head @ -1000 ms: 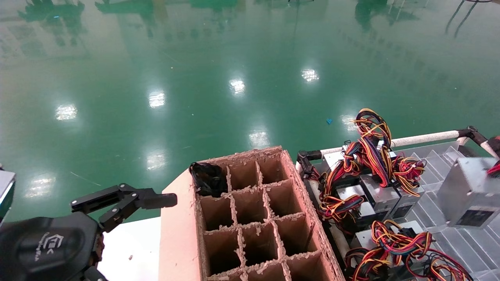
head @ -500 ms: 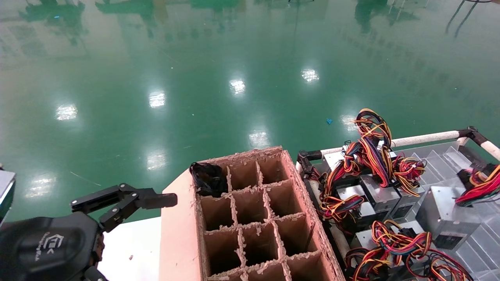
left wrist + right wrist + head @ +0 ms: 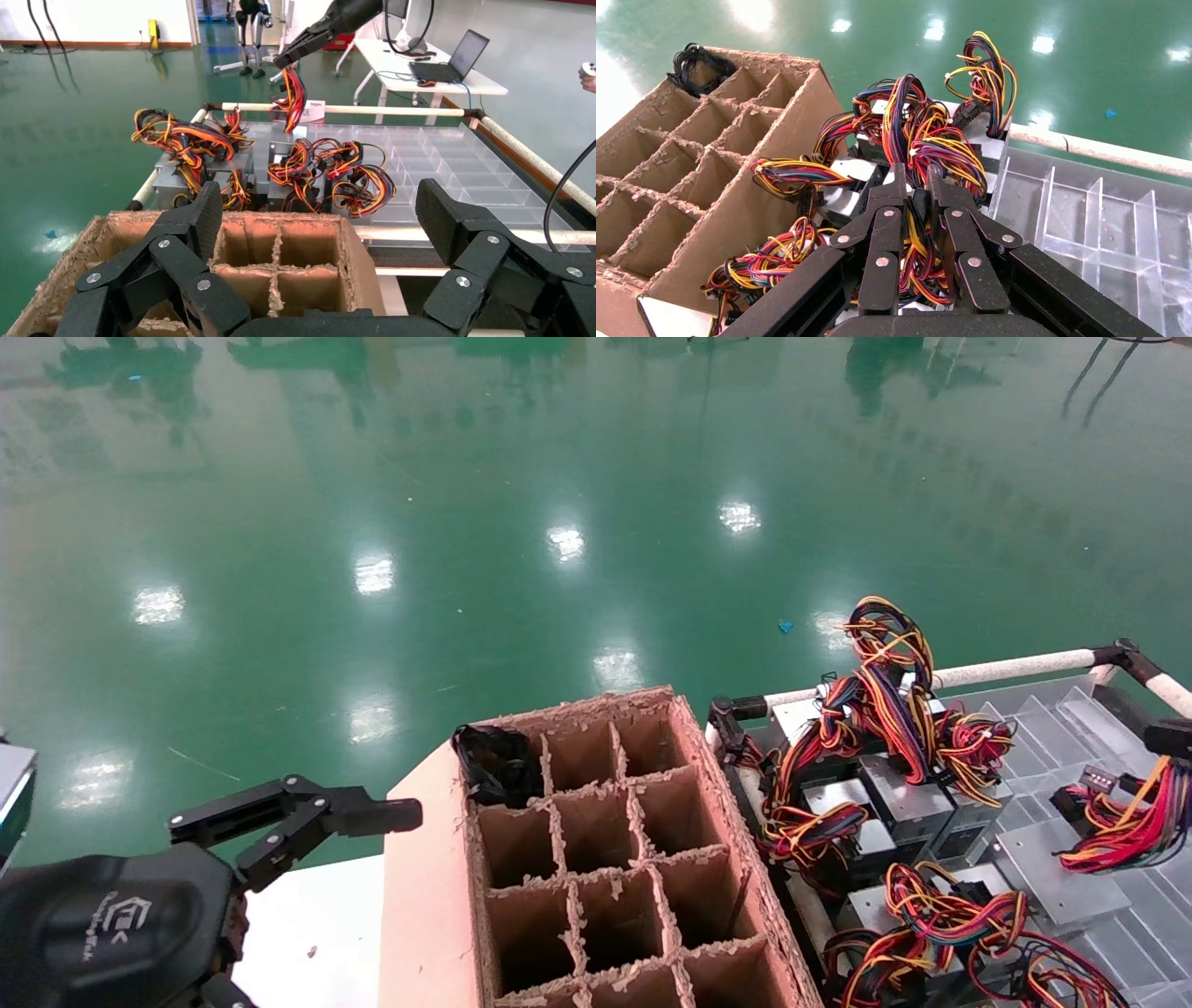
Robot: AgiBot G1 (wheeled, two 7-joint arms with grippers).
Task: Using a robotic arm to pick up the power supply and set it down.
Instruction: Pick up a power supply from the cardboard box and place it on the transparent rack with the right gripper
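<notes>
The power supply (image 3: 1062, 885) is a grey metal box lying on the clear tray (image 3: 1052, 710) at the far right. Its red, orange and yellow wires (image 3: 1127, 814) rise from it to my right gripper (image 3: 1170, 740) at the picture's edge. In the right wrist view that gripper (image 3: 916, 177) is shut on the wire bundle (image 3: 911, 242), and the box itself is hidden beneath it. The left wrist view shows it far off (image 3: 294, 55) with the wires (image 3: 294, 98) hanging below. My left gripper (image 3: 298, 814) hangs open and empty, left of the cardboard box (image 3: 428, 896).
The cardboard box has several open cells (image 3: 610, 910); a black bundle (image 3: 494, 764) sits in its far left one. Several other power supplies with tangled wires (image 3: 885, 775) crowd the tray's left side beside the cardboard. A white rail (image 3: 1010, 666) bounds the tray's far side.
The right gripper has lowered the power supply: its box went down and to the left and now lies flat on the tray. The left arm has not moved.
</notes>
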